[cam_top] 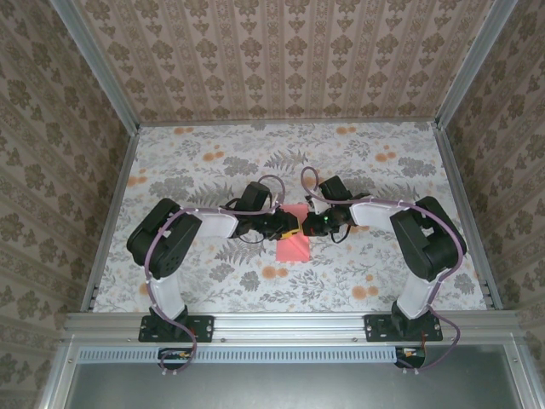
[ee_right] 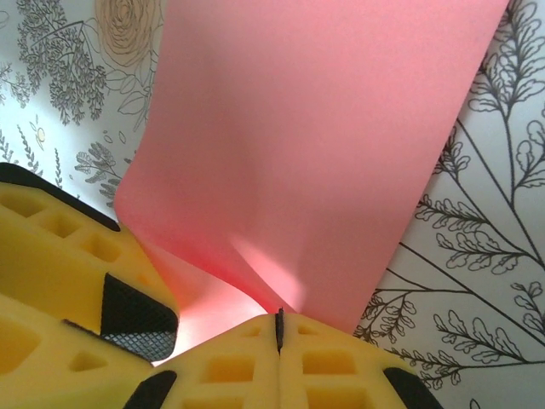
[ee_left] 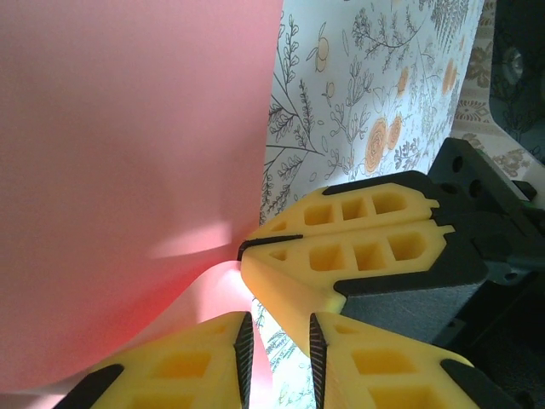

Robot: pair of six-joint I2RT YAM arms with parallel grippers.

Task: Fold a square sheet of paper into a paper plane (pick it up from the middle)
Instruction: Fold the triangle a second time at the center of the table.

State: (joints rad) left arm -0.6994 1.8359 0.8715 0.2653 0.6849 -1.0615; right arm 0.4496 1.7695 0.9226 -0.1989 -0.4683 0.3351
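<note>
Top external view puts your square sheet of paper (cam_top: 294, 247) about the middle of the flower-printed table surface (cam_top: 213, 162), well apart from every edge. Both arms reach inward and meet over it. You can see the left gripper (cam_top: 290, 230) at the sheet's far part and the right gripper (cam_top: 317, 227) just beside it near the sheet's middle.

In the right wrist view, your right gripper (ee_right: 279, 324) is clenched. Its two yellow fingers meet along a thin dark seam, and the salmon-pink sheet (ee_right: 324, 153) runs straight into that seam. The paper buckles upward there, with a soft fold beside the pinch, while the rest spreads away flat over the printed cloth. One yellow finger (ee_right: 68, 281) of the left gripper sits at the lower left, touching the paper's raised side, with its black pad exposed.

In the left wrist view, your left gripper (ee_left: 279, 332) stands released, jaws a narrow gap apart with printed cloth showing between them. A curled lobe of the sheet (ee_left: 128, 170) bulges against its left finger. Straight ahead, the right gripper (ee_left: 255, 247) has its tips pressed together on the paper.
</note>
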